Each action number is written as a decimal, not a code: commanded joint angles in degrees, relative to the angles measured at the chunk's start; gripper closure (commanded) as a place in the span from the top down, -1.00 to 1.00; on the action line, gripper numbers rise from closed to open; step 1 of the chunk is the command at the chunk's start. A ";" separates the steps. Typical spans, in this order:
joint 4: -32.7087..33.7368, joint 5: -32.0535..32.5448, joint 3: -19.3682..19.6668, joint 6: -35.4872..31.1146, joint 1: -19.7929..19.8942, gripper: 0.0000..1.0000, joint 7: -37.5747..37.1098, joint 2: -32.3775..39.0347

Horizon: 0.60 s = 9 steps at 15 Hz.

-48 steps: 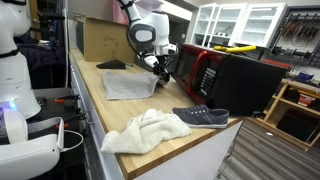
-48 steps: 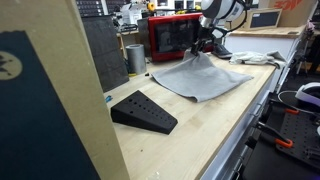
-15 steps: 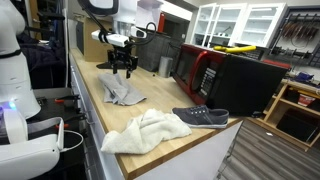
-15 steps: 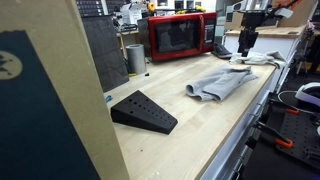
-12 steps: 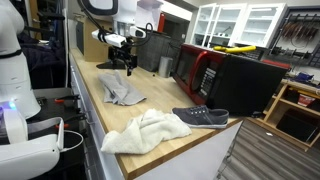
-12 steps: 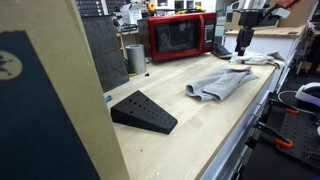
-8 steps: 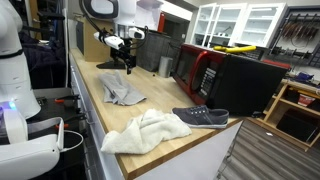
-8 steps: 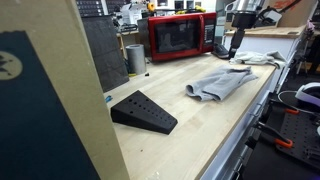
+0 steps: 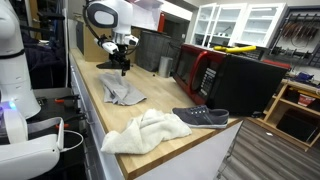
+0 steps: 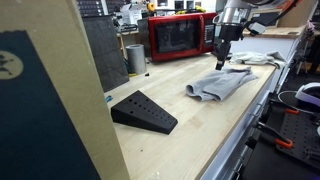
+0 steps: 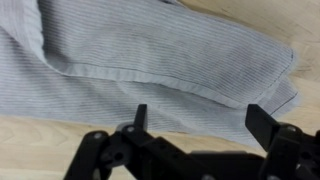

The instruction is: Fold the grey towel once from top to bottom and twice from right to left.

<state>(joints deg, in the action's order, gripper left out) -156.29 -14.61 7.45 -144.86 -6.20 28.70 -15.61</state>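
The grey towel (image 9: 123,94) lies folded into a narrow bundle on the wooden counter (image 9: 150,110); it shows in both exterior views, the towel (image 10: 222,83) running lengthwise. In the wrist view the towel (image 11: 150,55) fills the upper frame, its layered edges visible. My gripper (image 9: 122,68) hangs above the towel's far end, jaws open and empty; from the other side the gripper (image 10: 220,62) stands just over the cloth. The wrist view shows the gripper (image 11: 200,122) with both fingers spread wide, nothing between them.
A white crumpled cloth (image 9: 146,131) and a dark shoe (image 9: 201,117) lie near the counter's front end. A red microwave (image 10: 180,36), a metal cup (image 10: 135,58) and a black wedge-shaped stand (image 10: 143,111) are on the counter. The white cloth lies in front of the towel.
The gripper finished opening and rose off the folded towel, drifting along the counter toward the towel's far end. The towel is now folded into a narrower bundle.
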 commanded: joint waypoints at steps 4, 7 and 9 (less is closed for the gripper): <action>-0.22 -4.19 -3.23 -1.81 -4.32 1.00 0.88 2.01; -0.79 -2.19 -4.56 -2.08 -5.23 1.00 3.08 2.42; -1.41 1.03 -4.98 -2.68 -4.73 1.00 5.60 3.21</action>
<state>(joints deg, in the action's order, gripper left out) -156.65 -16.52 2.97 -145.53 -11.20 30.77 -13.37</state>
